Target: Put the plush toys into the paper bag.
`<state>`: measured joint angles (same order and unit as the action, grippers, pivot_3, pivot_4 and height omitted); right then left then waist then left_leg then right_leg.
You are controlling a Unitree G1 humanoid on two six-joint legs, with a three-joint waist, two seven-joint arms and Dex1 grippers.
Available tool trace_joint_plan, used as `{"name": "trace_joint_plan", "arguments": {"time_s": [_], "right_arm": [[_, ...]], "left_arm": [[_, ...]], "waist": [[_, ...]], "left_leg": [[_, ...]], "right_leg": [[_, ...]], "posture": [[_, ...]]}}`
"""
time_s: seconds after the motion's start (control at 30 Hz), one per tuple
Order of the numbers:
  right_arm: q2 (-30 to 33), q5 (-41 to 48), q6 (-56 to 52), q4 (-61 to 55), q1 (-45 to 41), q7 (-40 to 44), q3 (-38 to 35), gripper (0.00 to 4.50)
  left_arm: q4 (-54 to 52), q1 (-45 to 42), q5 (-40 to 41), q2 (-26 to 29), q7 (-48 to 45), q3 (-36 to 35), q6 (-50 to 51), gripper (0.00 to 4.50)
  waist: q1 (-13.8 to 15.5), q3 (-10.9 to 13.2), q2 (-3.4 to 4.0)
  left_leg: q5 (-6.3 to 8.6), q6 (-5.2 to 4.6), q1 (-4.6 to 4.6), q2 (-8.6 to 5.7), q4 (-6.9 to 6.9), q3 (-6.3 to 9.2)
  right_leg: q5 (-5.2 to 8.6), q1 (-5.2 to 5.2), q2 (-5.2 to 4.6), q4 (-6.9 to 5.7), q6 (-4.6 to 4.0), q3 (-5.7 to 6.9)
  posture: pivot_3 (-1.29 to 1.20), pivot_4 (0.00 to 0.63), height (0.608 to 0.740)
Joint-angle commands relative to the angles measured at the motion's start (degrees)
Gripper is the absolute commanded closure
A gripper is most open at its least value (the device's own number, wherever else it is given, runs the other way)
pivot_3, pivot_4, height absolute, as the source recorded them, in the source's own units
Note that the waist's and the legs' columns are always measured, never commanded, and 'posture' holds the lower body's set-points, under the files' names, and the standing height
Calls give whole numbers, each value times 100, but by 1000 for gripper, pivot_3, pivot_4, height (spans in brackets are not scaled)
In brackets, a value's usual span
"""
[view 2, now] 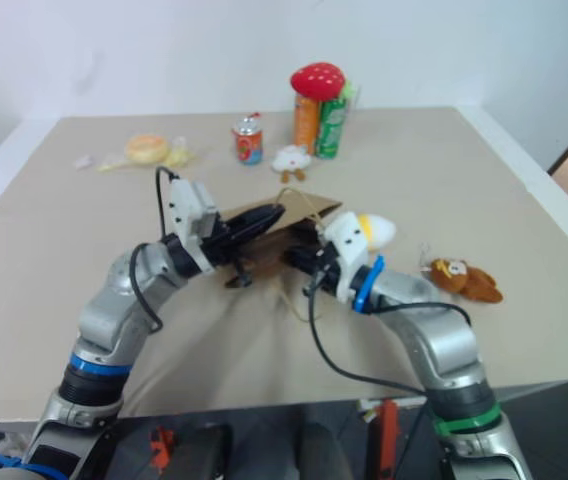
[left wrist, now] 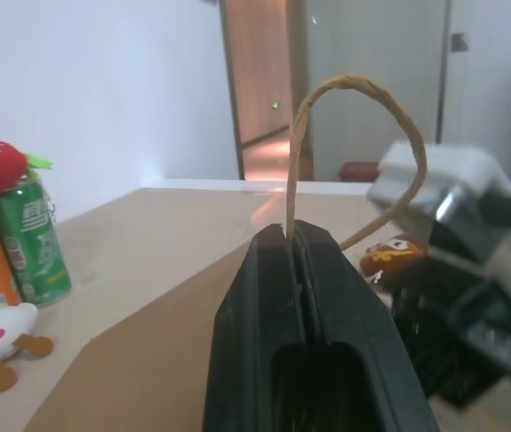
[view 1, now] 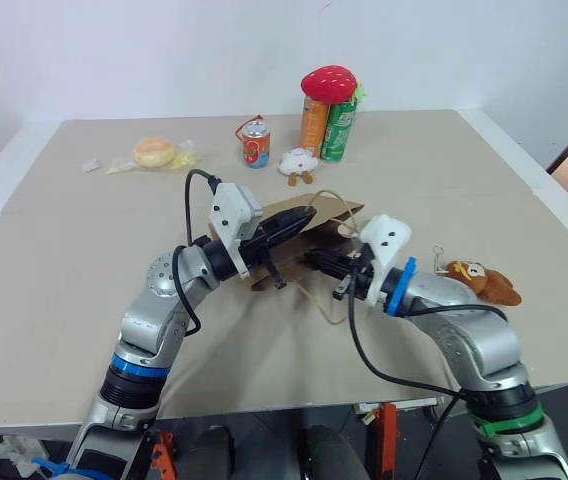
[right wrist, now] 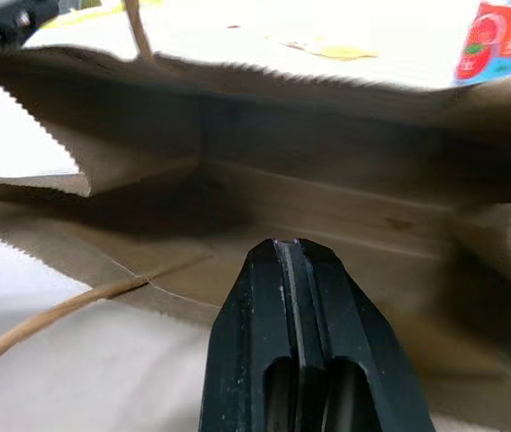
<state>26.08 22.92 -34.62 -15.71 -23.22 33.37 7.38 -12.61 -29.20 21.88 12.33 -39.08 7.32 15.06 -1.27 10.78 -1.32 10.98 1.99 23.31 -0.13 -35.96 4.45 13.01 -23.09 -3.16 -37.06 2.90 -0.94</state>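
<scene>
The brown paper bag (view 1: 332, 212) lies on the table's middle with its mouth held apart. My left gripper (view 1: 307, 216) is shut on one cord handle (left wrist: 354, 85) and holds the bag's upper side off the table. My right gripper (right wrist: 291, 247) is shut with nothing in it, its tip at the open mouth and pointing inside. The other handle (right wrist: 49, 315) trails on the table in front. A yellow and white egg plush (view 2: 378, 228) lies just behind my right wrist. The orange-brown animal plush (view 1: 482, 282) with its key ring lies to the right of that arm.
At the back stand an orange can (view 1: 313, 125) and a green can (view 1: 340, 130) with a strawberry plush (view 1: 327, 82) on top. A red can (view 1: 255, 143), a small white plush (view 1: 299, 162) and a wrapped bun (view 1: 154, 152) lie nearby.
</scene>
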Motion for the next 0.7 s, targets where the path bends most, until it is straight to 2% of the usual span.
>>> {"name": "trace_joint_plan", "arguments": {"time_s": [0.03, 0.23, 0.4, 0.7], "right_arm": [[-235, -487, 185, 346, -134, -255, 316, 4484], [-396, -1135, 429, 939, 33, -314, 783, 4484], [-544, -1340, 490, 1130, 116, -402, 806, 4484], [-676, -1425, 474, 1221, 32, -437, 633, 4484]], "left_arm": [[-257, -134, 32, -62, 185, -122, -45, 4500], [-286, -334, -91, -34, 394, -220, -195, 4500], [-325, -579, -270, -32, 651, -352, -421, 4500], [-886, -740, -636, 231, 318, 37, -988, 4500]], "waist": [[2, 0, 0], [3, 0, 0], [1, -2, 1], [-9, -3, -1]], "left_leg": [[0, 0, 0, -1, 0, 0], [0, 0, 3, -5, 0, 0], [-1, 1, 1, -3, -1, -1], [-4, 1, -5, 2, 0, -4]], "right_leg": [[0, 0, 0, 0, 0, 0], [0, -1, -4, 0, 0, -2], [-2, 0, -2, 0, 1, -2], [-8, 0, 5, 0, 0, -7]], "posture": [[0, 150, 740], [0, 150, 740], [0, 150, 740], [0, 150, 740]]}}
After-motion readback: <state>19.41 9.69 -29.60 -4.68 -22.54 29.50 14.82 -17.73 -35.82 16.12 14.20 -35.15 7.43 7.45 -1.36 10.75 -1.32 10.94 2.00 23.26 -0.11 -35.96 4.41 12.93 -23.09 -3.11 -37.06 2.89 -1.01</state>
